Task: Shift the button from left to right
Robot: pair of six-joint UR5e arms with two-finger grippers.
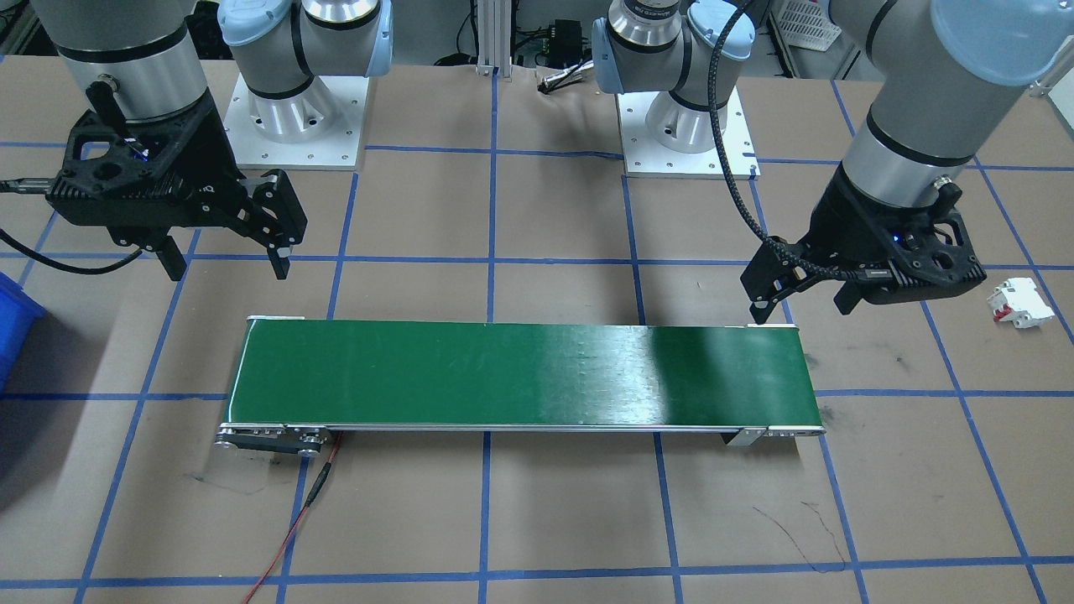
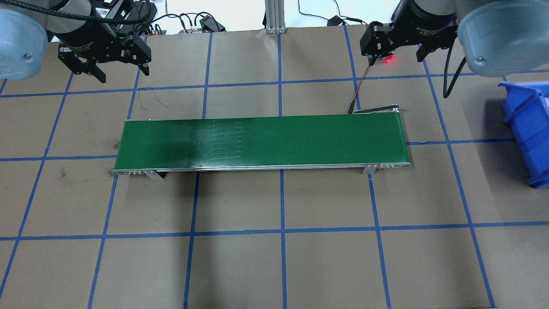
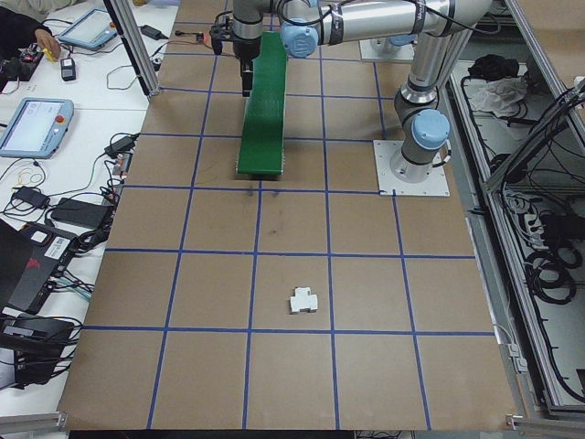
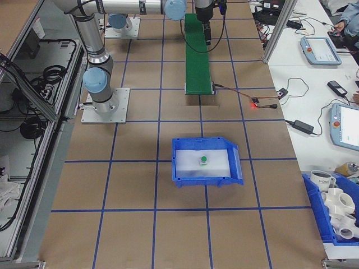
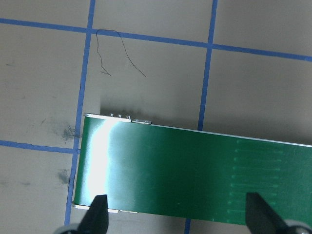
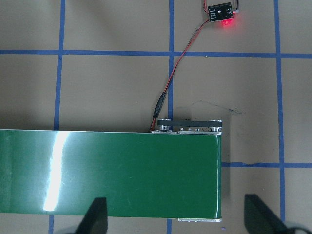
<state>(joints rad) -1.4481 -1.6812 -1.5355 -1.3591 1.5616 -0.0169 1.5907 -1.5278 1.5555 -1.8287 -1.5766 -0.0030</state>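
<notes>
Button [image 4: 203, 161] sat inside blue bin [image 4: 185, 168] on the robot's right side of the bench [image 4: 140, 213], well apart from both arms; seen only in right-side view; green cap up. Judged: transfer already done, button at its destination, arms parked; no step in hand.

Left pincer [image 1: 801, 302] hung open & empty over left end of green conveyor [image 1: 520, 373]; its fingertips [image 5: 97, 212] stood wide apart in the wrist view, nothing between. Right pincer [image 1: 226, 264] likewise open & empty above right end of the belt; its fingertips [image 6: 95, 212] spread, belt bare beneath.

Belt surface carried nothing. White breaker block [image 1: 1019, 303] lay on bench beyond left pincer, not the task item. Sensor board w/ red LED [image 6: 222, 12] lay past belt's far edge, near its right end.

Next move, as judged: none needed for the button beyond confirming it rests in bin; if another cycle, left pincer would need a new piece to pick.
</notes>
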